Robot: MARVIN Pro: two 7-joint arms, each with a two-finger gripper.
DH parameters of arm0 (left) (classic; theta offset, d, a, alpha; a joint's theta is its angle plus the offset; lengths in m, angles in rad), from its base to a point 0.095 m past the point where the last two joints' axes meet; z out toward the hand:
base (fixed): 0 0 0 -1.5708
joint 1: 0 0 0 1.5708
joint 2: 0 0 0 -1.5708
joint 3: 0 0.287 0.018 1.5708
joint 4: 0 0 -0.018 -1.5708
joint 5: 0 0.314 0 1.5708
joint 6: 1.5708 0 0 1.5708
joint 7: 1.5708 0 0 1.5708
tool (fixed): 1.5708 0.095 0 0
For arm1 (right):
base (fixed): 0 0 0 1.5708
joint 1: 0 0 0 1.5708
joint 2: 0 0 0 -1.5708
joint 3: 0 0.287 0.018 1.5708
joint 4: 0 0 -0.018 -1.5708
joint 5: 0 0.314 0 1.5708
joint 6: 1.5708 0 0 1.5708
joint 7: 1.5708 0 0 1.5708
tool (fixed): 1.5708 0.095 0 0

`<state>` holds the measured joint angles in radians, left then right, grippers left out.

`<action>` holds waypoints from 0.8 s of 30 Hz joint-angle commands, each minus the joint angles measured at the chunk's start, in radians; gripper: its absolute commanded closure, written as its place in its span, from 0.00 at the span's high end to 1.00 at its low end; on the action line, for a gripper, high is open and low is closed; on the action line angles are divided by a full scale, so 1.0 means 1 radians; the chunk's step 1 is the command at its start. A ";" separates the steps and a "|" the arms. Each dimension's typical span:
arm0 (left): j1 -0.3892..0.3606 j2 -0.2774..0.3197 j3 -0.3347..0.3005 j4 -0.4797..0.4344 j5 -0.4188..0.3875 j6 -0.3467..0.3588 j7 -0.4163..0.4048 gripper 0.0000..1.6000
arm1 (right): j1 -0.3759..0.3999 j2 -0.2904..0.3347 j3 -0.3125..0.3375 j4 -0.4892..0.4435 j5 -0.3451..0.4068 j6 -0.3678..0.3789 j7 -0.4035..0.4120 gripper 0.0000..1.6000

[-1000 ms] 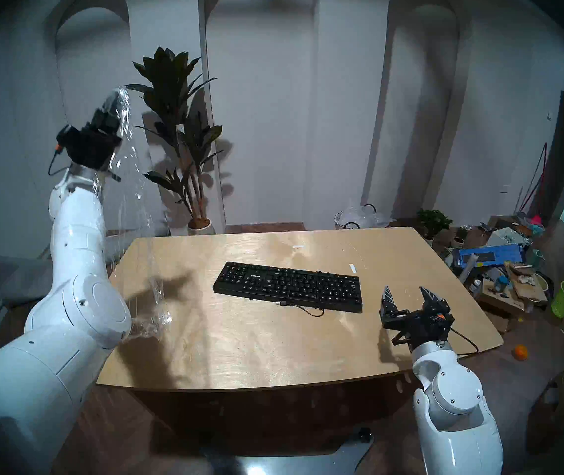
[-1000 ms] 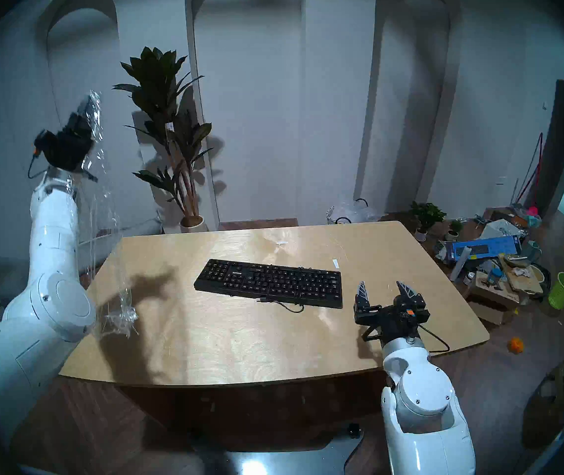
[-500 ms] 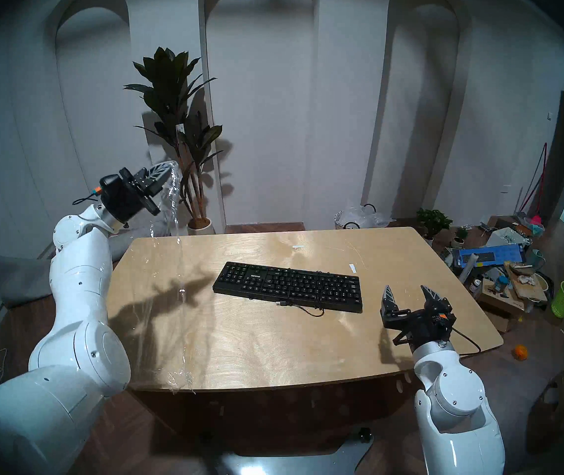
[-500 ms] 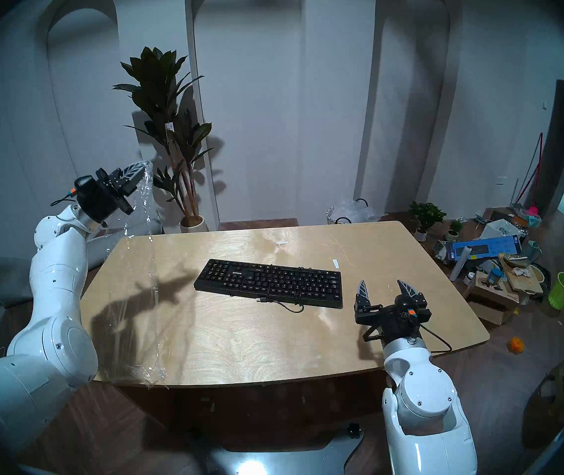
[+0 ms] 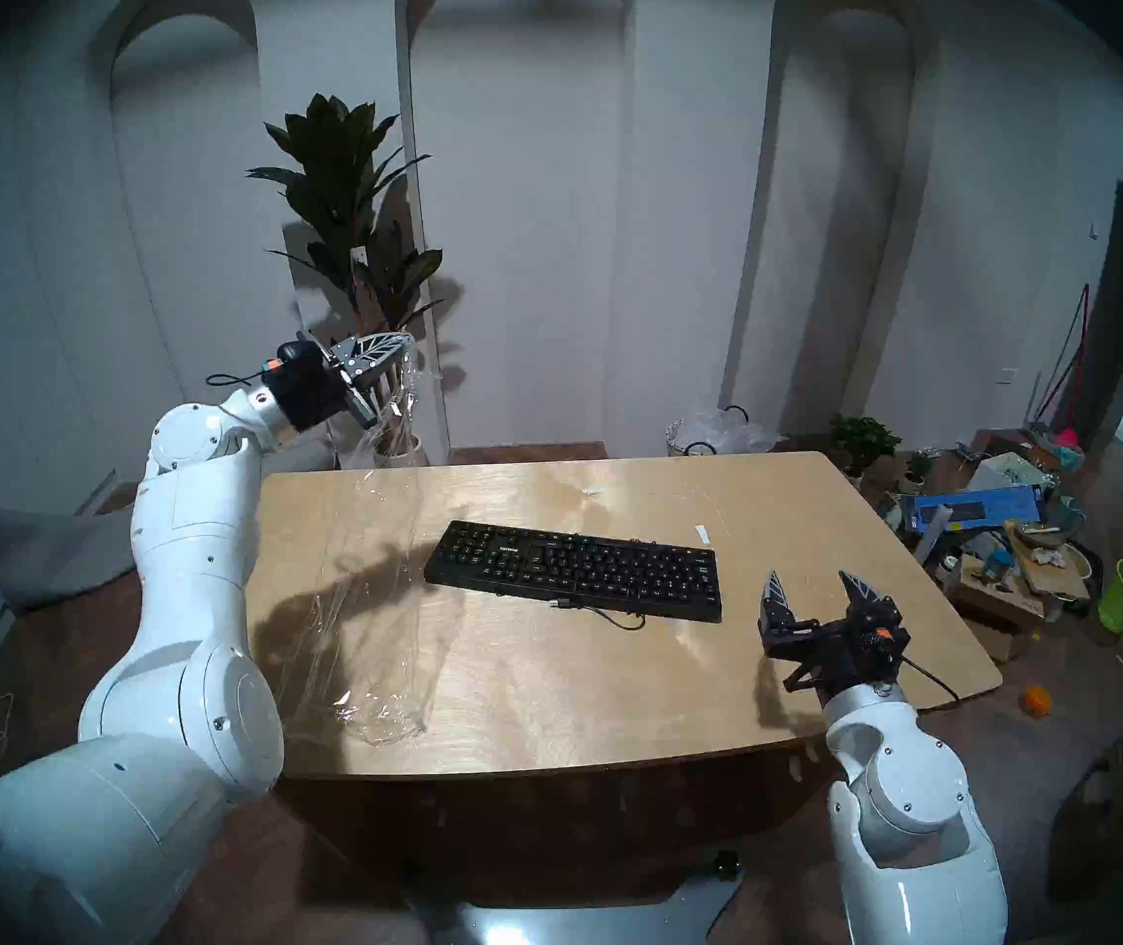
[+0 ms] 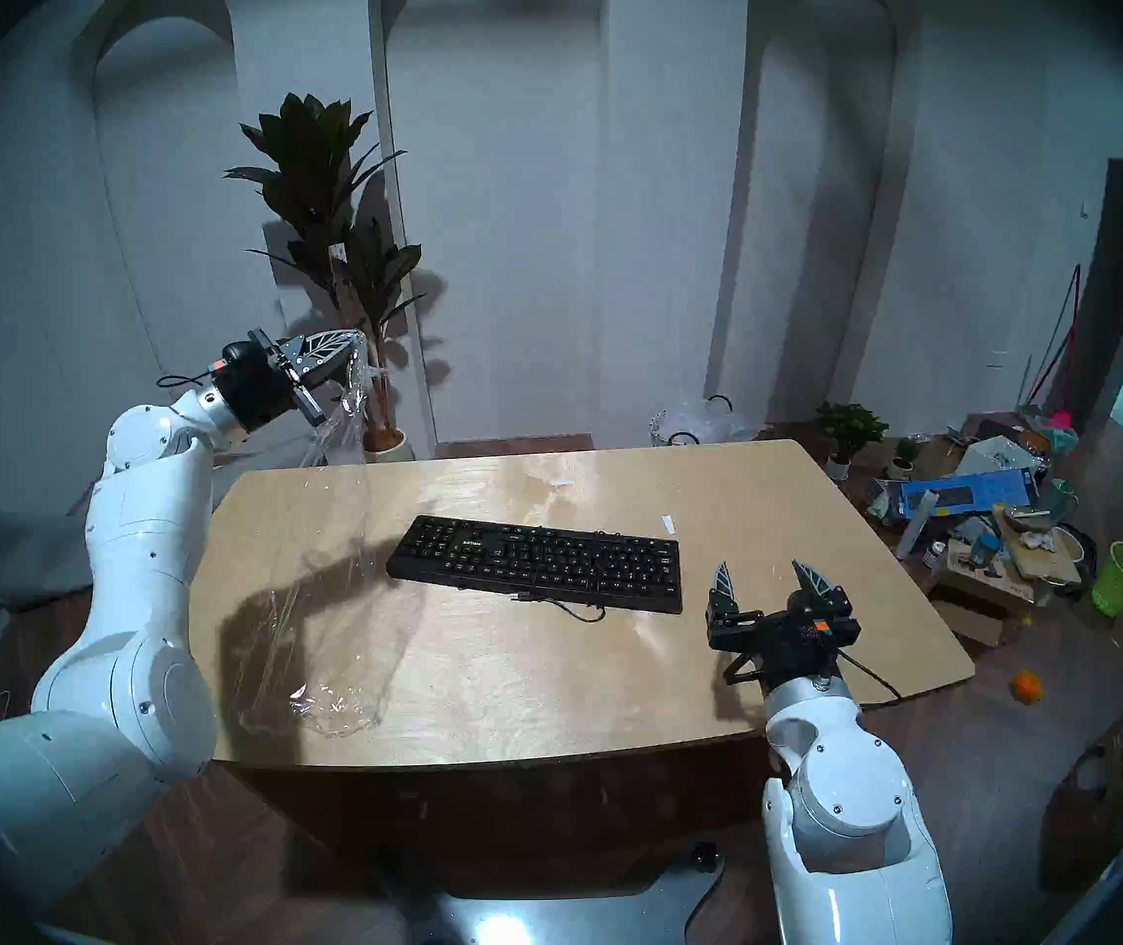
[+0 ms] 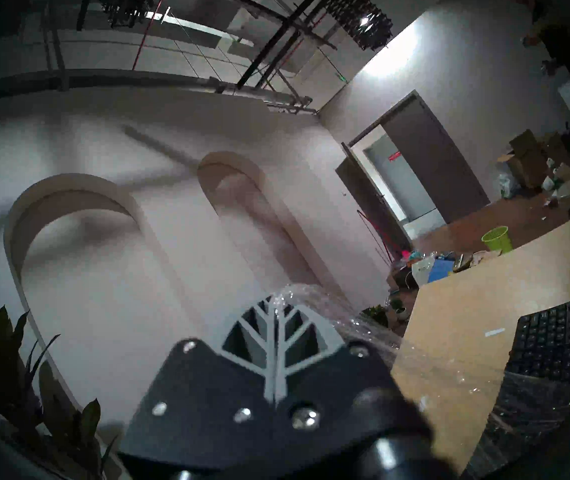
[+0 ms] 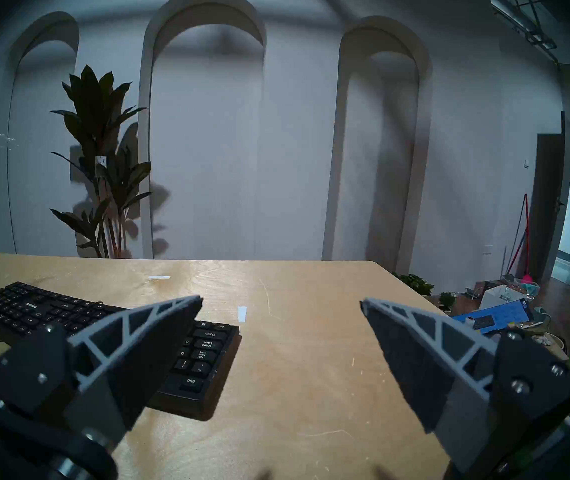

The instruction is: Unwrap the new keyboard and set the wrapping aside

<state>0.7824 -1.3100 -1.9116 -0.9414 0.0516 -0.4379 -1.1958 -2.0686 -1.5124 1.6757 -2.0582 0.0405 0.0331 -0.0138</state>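
Plywood worktop (image 5: 545,684) before arched white wall; potted plant (image 5: 354,241) behind. Left tool (image 5: 408,342) clenched on wrapping (image 5: 367,637); right tool (image 5: 814,579) released beside keyboard (image 5: 575,568).

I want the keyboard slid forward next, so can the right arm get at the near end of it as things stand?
Probably yes. The right end effector is open, holding nothing, and hovers just beside the right end of the keyboard, with only bare table between. The wrapping is held by the left end effector, on the far side.

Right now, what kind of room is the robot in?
Probably an indoor workroom or studio set up like an office: a wooden table with a keyboard, a tall potted plant against arched white walls, and boxes and clutter piled on the floor.
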 commanded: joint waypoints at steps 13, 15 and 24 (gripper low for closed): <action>-0.085 0.202 -0.036 0.298 0.186 -0.063 0.215 0.00 | 0.009 0.000 0.000 -0.024 -0.001 -0.005 -0.001 1.00; -0.063 0.211 -0.031 0.332 0.205 -0.106 0.222 0.00 | 0.008 -0.001 0.000 -0.026 -0.001 -0.005 -0.002 1.00; -0.001 0.209 0.025 0.416 0.291 -0.254 0.275 0.00 | 0.006 -0.001 0.000 -0.029 -0.002 -0.004 -0.002 1.00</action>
<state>0.7667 -1.1190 -1.9213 -0.5614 0.3020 -0.5983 -0.9723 -2.0648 -1.5126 1.6758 -2.0588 0.0401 0.0331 -0.0138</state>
